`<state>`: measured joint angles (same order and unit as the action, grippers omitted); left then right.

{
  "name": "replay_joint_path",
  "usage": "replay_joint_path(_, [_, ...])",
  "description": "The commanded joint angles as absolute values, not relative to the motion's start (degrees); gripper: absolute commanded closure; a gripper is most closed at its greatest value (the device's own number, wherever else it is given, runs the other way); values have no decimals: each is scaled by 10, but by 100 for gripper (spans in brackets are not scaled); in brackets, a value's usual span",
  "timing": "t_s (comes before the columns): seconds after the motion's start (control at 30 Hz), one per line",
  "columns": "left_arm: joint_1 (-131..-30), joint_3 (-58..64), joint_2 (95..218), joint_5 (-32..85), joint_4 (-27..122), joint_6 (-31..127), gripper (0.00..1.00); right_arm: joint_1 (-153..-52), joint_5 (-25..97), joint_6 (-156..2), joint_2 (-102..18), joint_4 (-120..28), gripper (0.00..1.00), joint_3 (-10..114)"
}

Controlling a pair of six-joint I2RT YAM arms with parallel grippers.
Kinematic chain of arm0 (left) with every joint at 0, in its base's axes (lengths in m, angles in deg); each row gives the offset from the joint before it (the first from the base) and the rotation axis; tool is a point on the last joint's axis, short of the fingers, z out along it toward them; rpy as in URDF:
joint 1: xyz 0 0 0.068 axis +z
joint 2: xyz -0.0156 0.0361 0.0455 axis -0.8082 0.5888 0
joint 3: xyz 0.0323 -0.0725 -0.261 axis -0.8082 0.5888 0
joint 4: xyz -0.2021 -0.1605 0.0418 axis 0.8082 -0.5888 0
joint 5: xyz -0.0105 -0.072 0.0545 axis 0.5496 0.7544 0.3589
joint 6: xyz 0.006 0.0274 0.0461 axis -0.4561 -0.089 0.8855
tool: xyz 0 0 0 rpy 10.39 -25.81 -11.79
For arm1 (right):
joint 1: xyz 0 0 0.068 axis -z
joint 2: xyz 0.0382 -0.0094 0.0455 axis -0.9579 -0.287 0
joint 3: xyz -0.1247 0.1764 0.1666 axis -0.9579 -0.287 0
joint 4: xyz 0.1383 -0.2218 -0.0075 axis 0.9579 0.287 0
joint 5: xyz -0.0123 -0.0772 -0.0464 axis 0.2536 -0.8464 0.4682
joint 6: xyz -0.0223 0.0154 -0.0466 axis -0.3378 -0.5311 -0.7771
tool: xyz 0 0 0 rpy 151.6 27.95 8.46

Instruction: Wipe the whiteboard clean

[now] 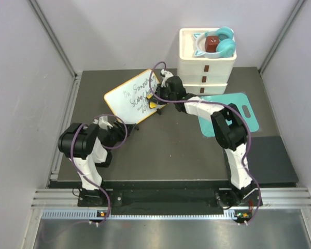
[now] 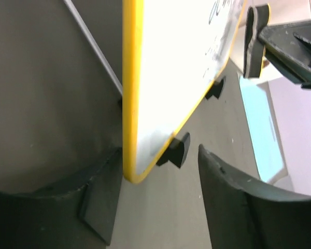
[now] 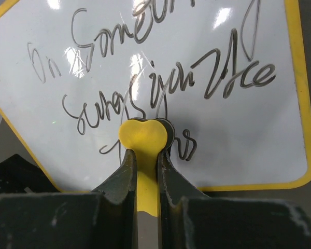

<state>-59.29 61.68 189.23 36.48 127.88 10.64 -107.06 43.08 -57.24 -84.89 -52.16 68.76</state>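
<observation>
The left gripper (image 2: 150, 158) hangs released, its fingers either side of the lower corner of the whiteboard (image 1: 132, 96) and clamping nothing. The board stands propped left of centre in the top view, its long axis rising rightward and its writing unwiped. The right gripper (image 3: 143, 153), the working arm, is clenched on a yellow eraser (image 3: 143, 136) pressed to the lowest line, with the script to its left in that view.

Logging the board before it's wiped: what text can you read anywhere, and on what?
"On Some..." - top line on the whiteboard, rest cut off by the view.
"surprisingly nice" - second line, cursive, uncertain reading.
Third line: mostly behind the yellow eraser, unreadable.
Nothing else bears text.
</observation>
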Motion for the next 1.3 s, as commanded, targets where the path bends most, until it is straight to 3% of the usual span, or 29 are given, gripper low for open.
replay_joint_path(0.0, [-588, 641, 1891, 338, 1428, 129, 34, -1074, 428, -581, -828, -558, 100, 674])
replay_joint_path(0.4, [-575, 610, 1873, 309, 1418, 146, 33, -1074, 425, -581, -807, -565, 100, 652])
replay_joint_path(0.7, [-567, 564, 1906, 342, 1429, 130, 63, -1075, 426, -588, -791, -558, 100, 647])
replay_joint_path(0.9, [-566, 578, 1895, 346, 1430, 115, 100, -1074, 414, -594, -780, -554, 100, 643])
replay_joint_path(1.27, [-566, 650, 1919, 299, 1429, 66, 100, -1075, 372, -618, -820, -542, 100, 675])
